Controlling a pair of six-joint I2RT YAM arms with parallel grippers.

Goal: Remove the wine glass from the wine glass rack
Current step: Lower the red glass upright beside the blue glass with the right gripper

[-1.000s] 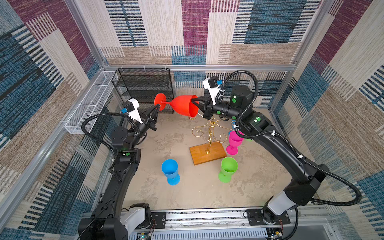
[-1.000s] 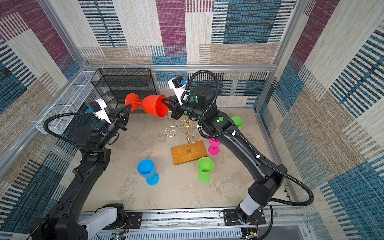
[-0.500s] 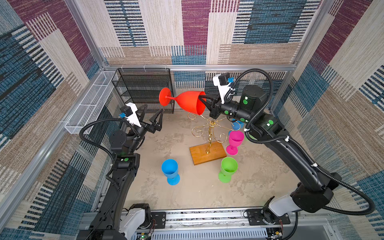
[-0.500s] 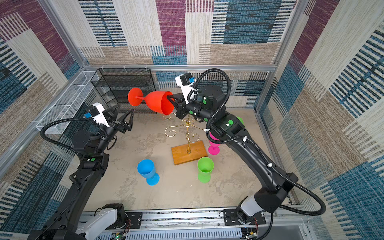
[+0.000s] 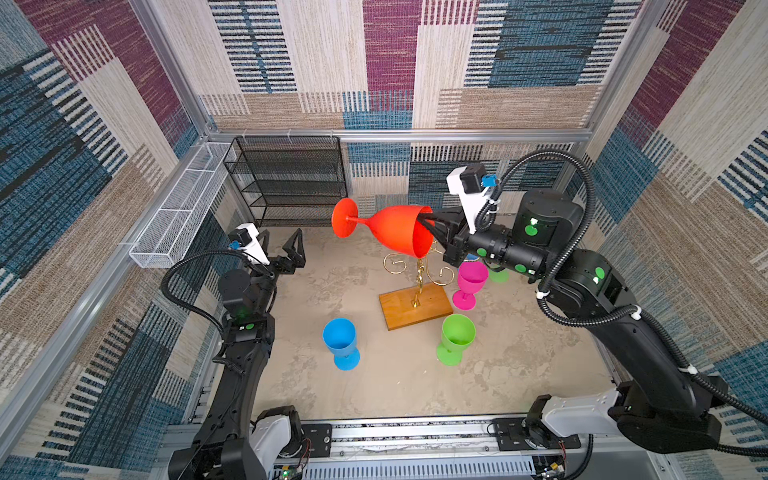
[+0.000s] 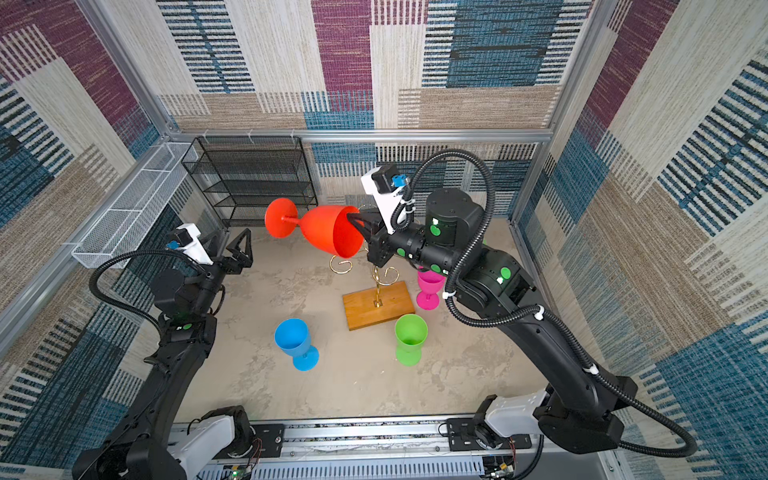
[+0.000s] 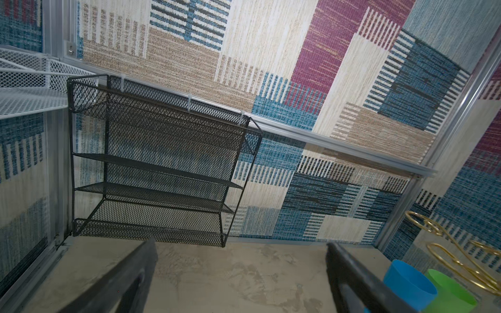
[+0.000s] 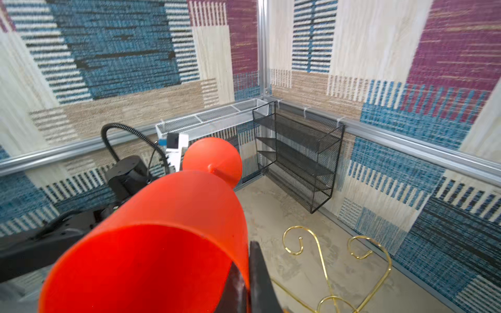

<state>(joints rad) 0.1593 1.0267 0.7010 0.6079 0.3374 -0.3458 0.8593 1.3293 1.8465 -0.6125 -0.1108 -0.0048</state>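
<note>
My right claw is pinching the rim of the red glass, with one finger inside the bowl. The glass lies sideways in the air above the rack, its foot toward the black shelf. In the right wrist view it sits clear of the gold arms. My left claw hangs spread wide, holding nothing, well apart from the glass.

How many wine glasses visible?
6: red glass in right end effector; blue glass, green glass, magenta glass by gold wire rack; second blue glass, second green glass half-hidden behind right arm.
</note>
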